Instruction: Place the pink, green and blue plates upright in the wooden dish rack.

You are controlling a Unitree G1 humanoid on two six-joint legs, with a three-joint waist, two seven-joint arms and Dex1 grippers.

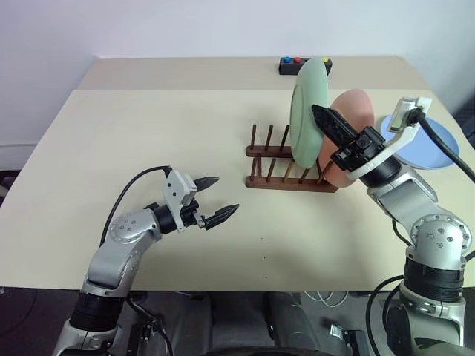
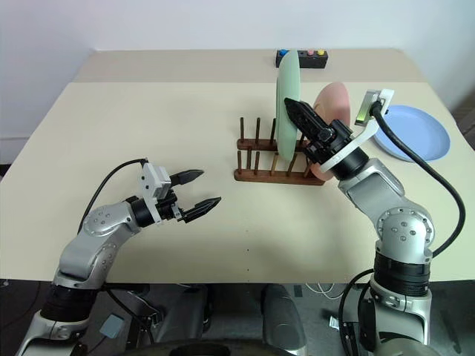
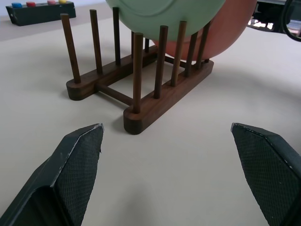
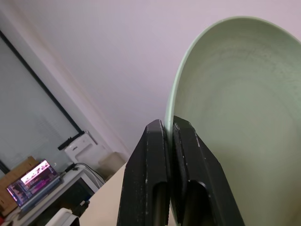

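Observation:
The wooden dish rack (image 1: 276,165) stands right of the table's middle. The pink plate (image 1: 358,110) stands upright at the rack's right end. Just left of it is the green plate (image 1: 306,111), upright with its lower edge down among the pegs (image 3: 162,61). My right gripper (image 1: 320,116) is shut on the green plate's rim (image 4: 170,108), reaching in from the right. The blue plate (image 1: 430,145) lies flat on the table right of the rack, behind my right arm. My left gripper (image 1: 225,195) hovers open and empty over the table, left of the rack.
A small black box with coloured buttons (image 1: 295,65) sits at the table's far edge behind the rack. The rack's left slots (image 3: 96,42) hold nothing. Bare tabletop (image 1: 148,126) spreads to the left.

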